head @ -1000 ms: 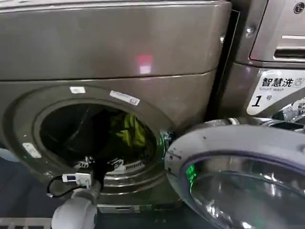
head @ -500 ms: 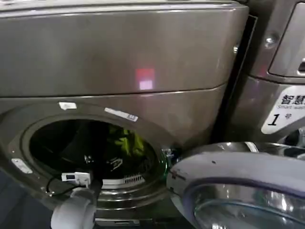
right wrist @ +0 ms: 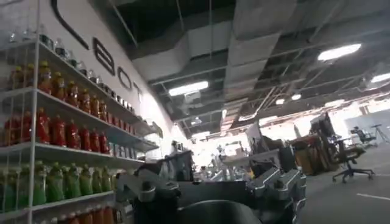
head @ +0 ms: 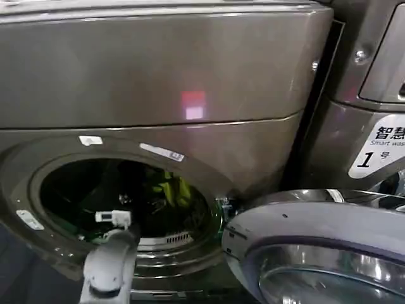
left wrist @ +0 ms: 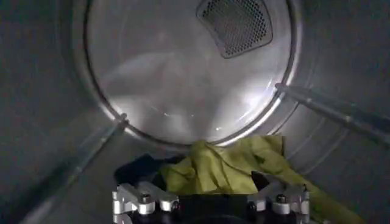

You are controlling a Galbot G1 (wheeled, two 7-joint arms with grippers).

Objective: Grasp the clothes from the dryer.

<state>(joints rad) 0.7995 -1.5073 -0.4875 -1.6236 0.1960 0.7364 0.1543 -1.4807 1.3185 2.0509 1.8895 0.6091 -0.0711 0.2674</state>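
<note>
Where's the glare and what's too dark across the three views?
Head view: pink-white glare patch on the bronze-grey metallic dryer, drum interior dark. Left wrist view: drum back wall brightly lit, yellow-green clothes bundle readable. Right wrist view: bright ceiling lights, blown-out background.

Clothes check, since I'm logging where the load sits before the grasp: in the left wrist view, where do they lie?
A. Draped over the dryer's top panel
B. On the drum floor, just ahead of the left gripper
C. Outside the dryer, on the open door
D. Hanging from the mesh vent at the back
B: the left wrist view shows the clothes heaped low in the dryer drum, right beyond the left gripper, whose fingers stand spread apart.
</note>
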